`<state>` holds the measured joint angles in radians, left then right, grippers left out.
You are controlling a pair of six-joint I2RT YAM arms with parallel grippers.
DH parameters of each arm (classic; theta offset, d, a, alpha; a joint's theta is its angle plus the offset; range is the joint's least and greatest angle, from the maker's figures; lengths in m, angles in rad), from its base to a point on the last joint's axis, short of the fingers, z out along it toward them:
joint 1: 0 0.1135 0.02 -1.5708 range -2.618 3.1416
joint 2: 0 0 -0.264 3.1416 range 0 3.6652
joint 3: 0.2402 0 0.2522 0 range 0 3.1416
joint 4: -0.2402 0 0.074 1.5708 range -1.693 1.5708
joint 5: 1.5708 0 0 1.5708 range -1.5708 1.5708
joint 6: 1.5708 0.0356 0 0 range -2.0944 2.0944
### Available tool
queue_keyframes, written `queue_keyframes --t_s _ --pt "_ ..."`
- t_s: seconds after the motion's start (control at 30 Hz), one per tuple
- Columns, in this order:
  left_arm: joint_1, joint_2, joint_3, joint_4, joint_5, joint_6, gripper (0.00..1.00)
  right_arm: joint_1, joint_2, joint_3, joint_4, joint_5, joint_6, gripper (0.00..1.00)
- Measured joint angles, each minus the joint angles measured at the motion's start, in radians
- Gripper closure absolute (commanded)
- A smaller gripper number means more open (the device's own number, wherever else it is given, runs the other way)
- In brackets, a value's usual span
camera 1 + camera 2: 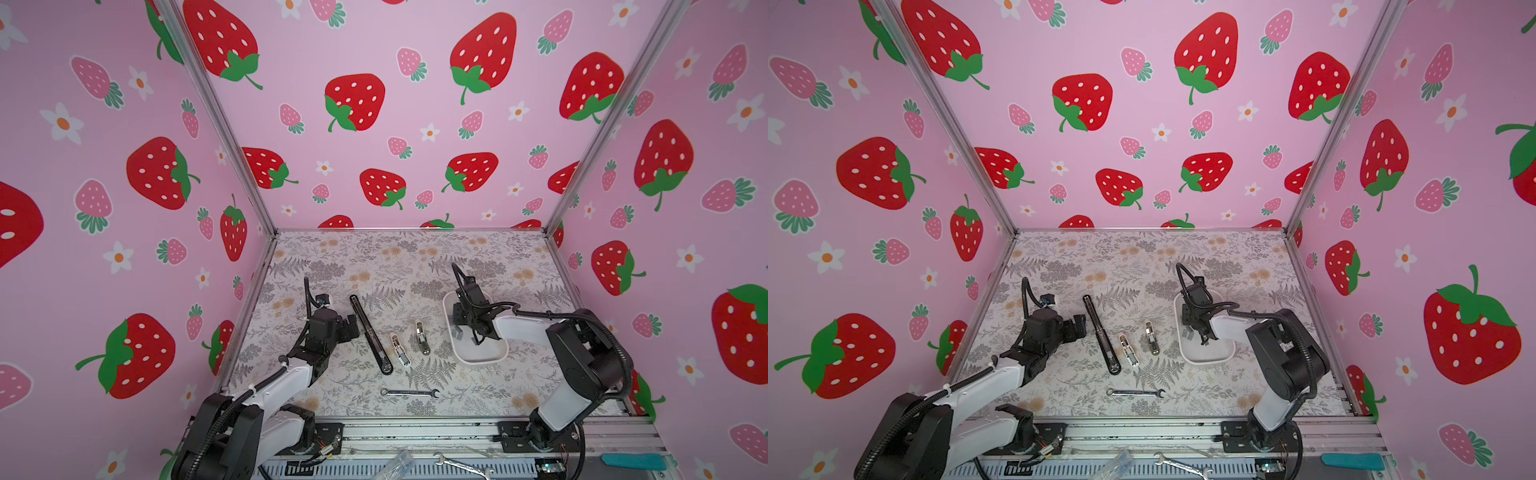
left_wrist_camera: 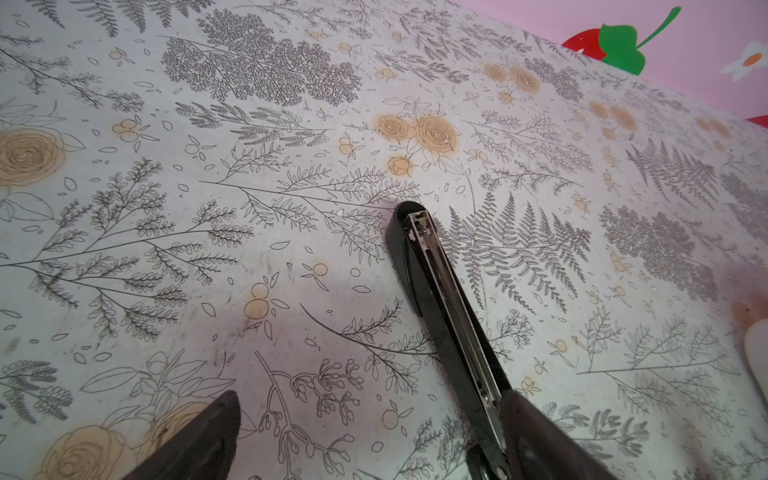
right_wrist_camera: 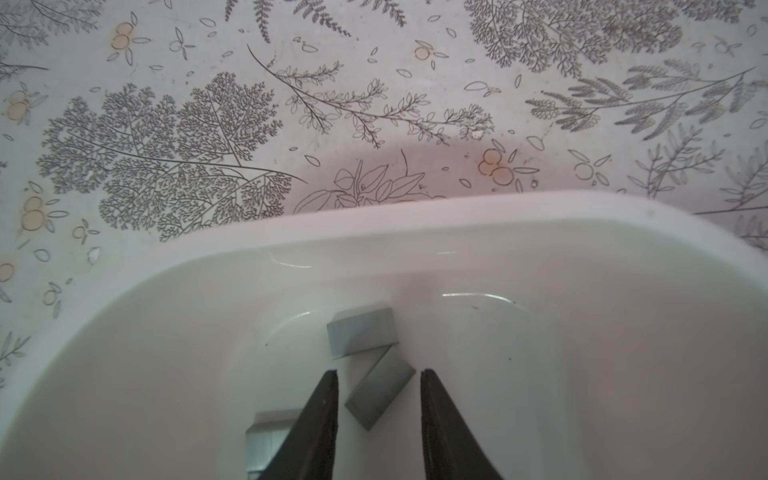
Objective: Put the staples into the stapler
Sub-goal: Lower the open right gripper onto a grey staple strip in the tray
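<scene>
Several grey staples strips (image 3: 380,388) lie in a white tray (image 3: 415,216); in both top views they show at the tray's left side (image 1: 458,333) (image 1: 1188,333). My right gripper (image 3: 379,374) is down inside the tray, open narrowly, with one strip lying slantwise between its fingers, untouched. A long black stapler (image 1: 371,334) (image 2: 440,291) lies folded open on the table, its metal rail up. Two small silver mini staplers (image 1: 400,351) (image 1: 422,338) lie to its right. My left gripper (image 1: 352,326) (image 2: 374,415) stands wide open just left of the black stapler.
A silver wrench (image 1: 409,392) lies near the table's front edge. The tray (image 1: 482,360) sits at the right middle. Pink strawberry walls close in the table on three sides. Another wrench (image 1: 457,463) and a teal tool (image 1: 633,461) rest on the front rail.
</scene>
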<state>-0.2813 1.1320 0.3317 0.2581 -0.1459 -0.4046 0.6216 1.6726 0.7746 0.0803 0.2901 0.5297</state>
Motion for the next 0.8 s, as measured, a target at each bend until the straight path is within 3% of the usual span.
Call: queue_keyframes --t_s 0.8 --pt "0.000 0.000 0.000 0.000 -0.001 -0.003 0.01 0.000 -0.023 -0.024 0.010 -0.004 -0.005 0.63"
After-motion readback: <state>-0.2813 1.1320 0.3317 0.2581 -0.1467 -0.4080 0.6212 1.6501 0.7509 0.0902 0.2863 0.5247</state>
